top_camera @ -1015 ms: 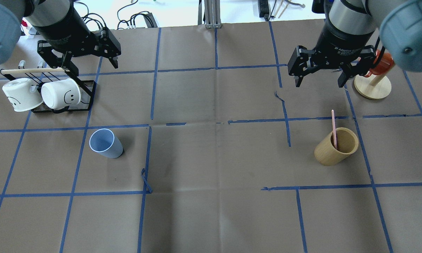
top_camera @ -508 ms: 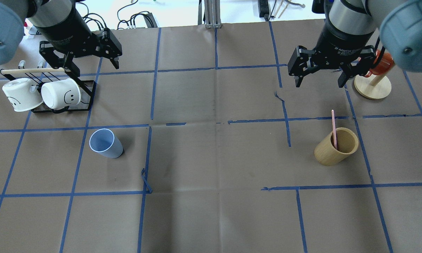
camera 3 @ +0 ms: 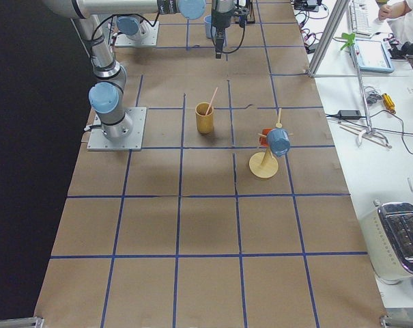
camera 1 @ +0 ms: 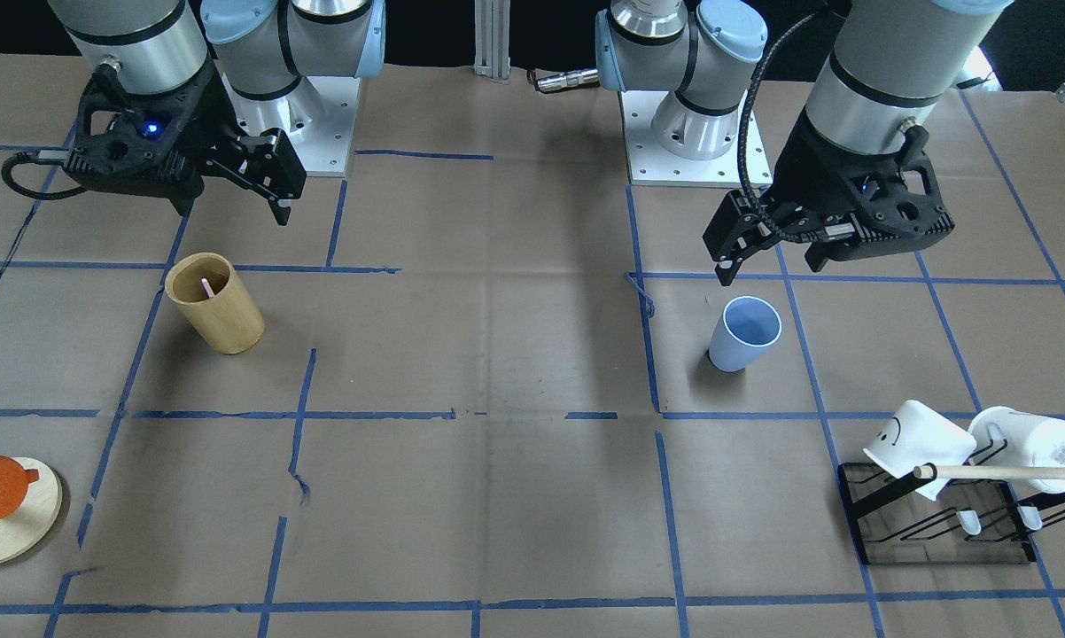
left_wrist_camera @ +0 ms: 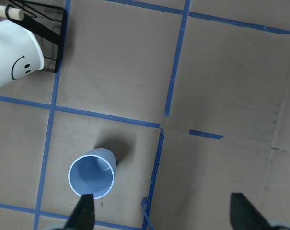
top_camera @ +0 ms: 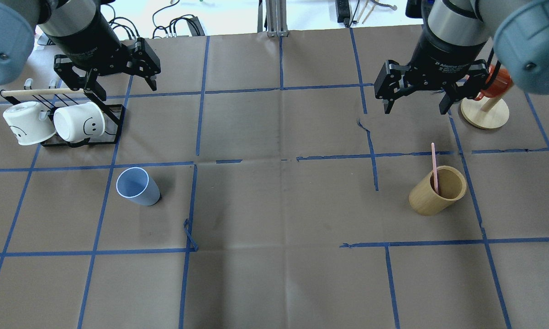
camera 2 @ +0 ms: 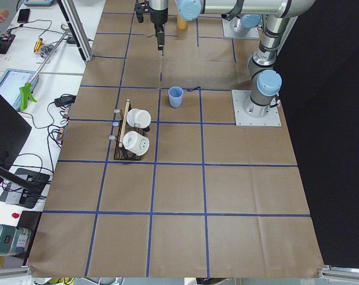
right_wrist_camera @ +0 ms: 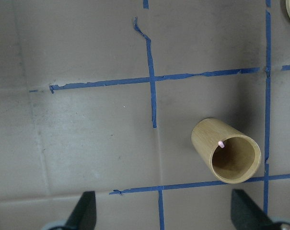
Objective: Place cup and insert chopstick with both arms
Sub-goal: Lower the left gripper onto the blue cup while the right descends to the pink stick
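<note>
The light blue cup (top_camera: 137,186) stands upright on the left half of the table; it also shows in the front view (camera 1: 743,332) and the left wrist view (left_wrist_camera: 93,173). My left gripper (top_camera: 126,89) hangs open and empty high above the table, behind the cup. One pale pink chopstick (top_camera: 434,164) leans in a tan bamboo cylinder (top_camera: 436,191) on the right half; its tip shows in the right wrist view (right_wrist_camera: 221,143). My right gripper (top_camera: 415,109) is open and empty, high above and behind the cylinder.
A black rack (top_camera: 112,123) with two white smiley mugs (top_camera: 79,122) and a long wooden rod (top_camera: 41,92) stands at the far left. A round wooden stand (top_camera: 484,113) with an orange mug (top_camera: 496,84) stands at the far right. Blue tape lines grid the brown table cover.
My left gripper has shifted slightly downward. The right gripper, cup and chopstick have not visibly moved.
</note>
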Motion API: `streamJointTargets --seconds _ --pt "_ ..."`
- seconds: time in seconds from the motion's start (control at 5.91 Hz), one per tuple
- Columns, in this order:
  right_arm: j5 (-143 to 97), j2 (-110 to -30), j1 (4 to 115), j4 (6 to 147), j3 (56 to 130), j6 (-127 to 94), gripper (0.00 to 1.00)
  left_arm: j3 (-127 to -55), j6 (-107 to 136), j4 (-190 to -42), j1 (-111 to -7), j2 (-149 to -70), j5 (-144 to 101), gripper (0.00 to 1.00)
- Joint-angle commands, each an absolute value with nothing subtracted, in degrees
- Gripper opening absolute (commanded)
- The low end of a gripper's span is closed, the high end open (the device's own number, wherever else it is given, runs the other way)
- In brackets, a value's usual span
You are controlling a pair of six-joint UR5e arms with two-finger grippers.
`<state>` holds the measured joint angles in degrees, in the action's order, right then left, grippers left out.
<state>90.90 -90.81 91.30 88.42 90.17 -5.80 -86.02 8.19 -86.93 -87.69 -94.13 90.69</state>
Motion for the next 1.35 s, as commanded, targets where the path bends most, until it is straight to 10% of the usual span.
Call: streamJointTargets --seconds 0.0,0.68,1.18 --pt "91.05 -90.79 91.23 88.5 90.18 -5.8 1.0 -86.22 7.73 -87.01 -87.71 -94.05 90.62 0.99" --pt "91.67 -90.18 84.68 89.21 90.96 8.8 1.0 -98.9 1.87 -81.79 -86.05 -92.55 90.96 0.98" --pt "89.48 -94.2 78.4 103.81 106.89 21.09 1.0 -111.15 -1.39 -66.66 -85.87 -96.06 92.1 0.98"
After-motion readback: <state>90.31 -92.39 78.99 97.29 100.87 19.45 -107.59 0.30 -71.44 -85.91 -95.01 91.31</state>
